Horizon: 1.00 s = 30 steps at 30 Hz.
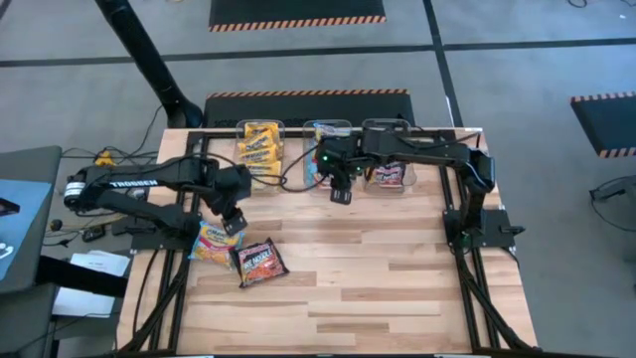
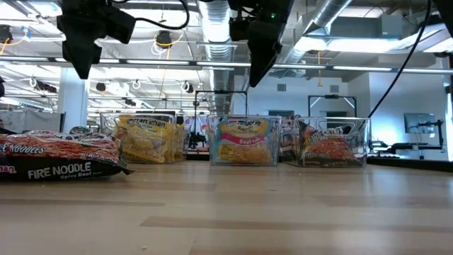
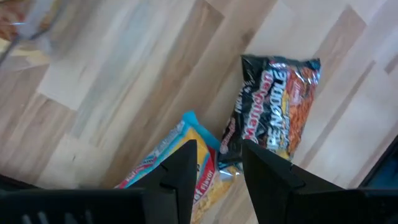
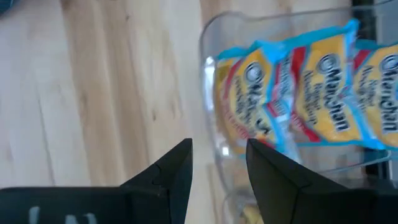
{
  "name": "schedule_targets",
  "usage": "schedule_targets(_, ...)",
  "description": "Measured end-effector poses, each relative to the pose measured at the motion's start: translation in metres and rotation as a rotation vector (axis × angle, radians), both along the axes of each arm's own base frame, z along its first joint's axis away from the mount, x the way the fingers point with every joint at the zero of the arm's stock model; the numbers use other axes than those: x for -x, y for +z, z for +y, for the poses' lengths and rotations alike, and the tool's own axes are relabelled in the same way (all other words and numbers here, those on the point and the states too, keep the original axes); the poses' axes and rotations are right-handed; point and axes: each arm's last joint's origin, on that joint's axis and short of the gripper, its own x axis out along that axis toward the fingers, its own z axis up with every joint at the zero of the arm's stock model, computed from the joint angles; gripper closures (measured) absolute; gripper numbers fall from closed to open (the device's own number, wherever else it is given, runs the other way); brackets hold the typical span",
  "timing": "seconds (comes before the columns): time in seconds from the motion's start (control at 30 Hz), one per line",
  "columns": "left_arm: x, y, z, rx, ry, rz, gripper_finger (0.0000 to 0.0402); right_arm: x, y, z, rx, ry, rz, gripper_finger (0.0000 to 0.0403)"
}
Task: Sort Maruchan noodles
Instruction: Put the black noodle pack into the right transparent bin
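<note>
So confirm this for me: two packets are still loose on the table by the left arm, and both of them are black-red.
Not quite. Two packets do lie loose by the left gripper, but only one is black-red. The other is a light blue and yellow packet, partly under that gripper. The high view shows both, and the left wrist view shows them past the open fingers.

Black arms (image 1: 149, 187), white "TROSSEN" lettering

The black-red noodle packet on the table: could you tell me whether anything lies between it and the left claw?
Nothing visible does. The left claw hangs open above the black-red packet and the blue-and-yellow packet beside it, with only air beneath.
</note>
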Motion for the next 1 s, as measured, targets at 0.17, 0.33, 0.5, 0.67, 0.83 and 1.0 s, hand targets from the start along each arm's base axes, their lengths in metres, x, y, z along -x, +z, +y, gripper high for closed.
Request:
schedule_targets(0.17, -0.001, 0.000, -0.011, 0.000, -0.067, -0.001, 0.0285, 0.004, -0.003, 0.017, -0.015, 0.042, 0.081, 0.0227)
schedule_targets(0.33, -0.004, -0.002, -0.020, 0.000, -0.114, 0.010, 0.0266, 0.008, -0.005, 0.041, -0.032, 0.084, 0.156, 0.0227)
schedule_targets(0.5, -0.019, -0.009, -0.026, 0.001, -0.136, -0.009, 0.0240, 0.010, -0.006, 0.066, -0.055, 0.076, 0.186, 0.0227)
schedule_targets(0.67, -0.038, -0.018, -0.037, 0.025, -0.147, -0.034, 0.0235, 0.011, -0.006, 0.090, -0.062, 0.098, 0.192, 0.0227)
schedule_targets(0.83, -0.047, -0.029, -0.049, -0.008, -0.147, 0.006, 0.0239, 0.013, -0.007, 0.110, -0.069, 0.109, 0.204, 0.0227)
schedule_targets(1.0, -0.055, -0.042, -0.065, -0.059, -0.139, 0.049, 0.0239, 0.016, -0.007, 0.126, -0.071, 0.130, 0.210, 0.0227)
